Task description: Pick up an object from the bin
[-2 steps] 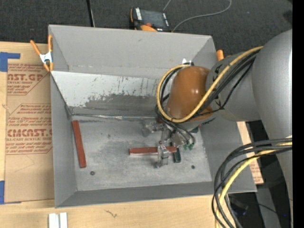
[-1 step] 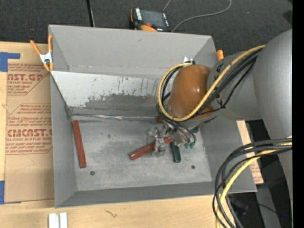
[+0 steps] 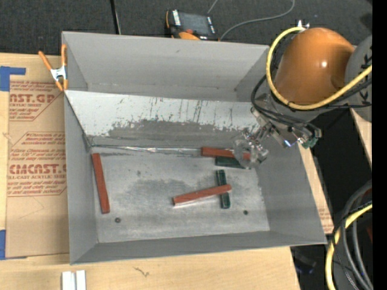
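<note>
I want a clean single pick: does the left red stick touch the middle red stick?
Apart: the camera view shows bare bin floor between the left red stick and the middle red stick.

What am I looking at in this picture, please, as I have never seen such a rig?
One camera looks down, slightly from the side, into a grey metal bin. An orange-covered robot arm reaches in from the right. Its hand is low near the back right corner, at the right end of a red-brown back stick, with a small dark green piece beside it. Whether it grips anything, I cannot tell. Also on the floor are a red-brown left stick along the left wall and a red-brown middle stick lying across a dark green bar.
</note>
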`<action>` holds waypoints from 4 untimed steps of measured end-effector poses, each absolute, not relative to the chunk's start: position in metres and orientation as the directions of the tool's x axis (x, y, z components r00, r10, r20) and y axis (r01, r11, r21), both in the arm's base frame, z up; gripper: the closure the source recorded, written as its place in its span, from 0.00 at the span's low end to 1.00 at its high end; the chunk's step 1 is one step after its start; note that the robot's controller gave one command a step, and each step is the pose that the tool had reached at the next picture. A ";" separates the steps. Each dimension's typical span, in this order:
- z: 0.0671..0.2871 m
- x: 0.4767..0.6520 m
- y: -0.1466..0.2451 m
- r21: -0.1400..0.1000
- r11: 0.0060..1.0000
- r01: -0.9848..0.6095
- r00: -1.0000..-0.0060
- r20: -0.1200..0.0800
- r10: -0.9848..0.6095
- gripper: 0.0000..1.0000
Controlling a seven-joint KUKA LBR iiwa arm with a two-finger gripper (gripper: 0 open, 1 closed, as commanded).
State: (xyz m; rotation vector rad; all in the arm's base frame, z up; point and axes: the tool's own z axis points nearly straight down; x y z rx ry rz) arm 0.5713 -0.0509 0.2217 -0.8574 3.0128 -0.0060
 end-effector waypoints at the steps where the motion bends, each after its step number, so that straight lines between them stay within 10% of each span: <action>1: 0.218 0.570 -0.049 0.000 0.849 -0.528 -0.849 -0.004 -0.528 0.00; 2: 0.083 0.561 0.009 0.007 0.803 -0.595 -0.803 0.003 -0.596 0.00; 3: 0.088 0.563 0.007 0.001 0.805 -0.593 -0.805 -0.003 -0.593 1.00; 4: 0.209 0.525 -0.006 -0.005 0.790 -0.613 -0.790 -0.007 -0.613 1.00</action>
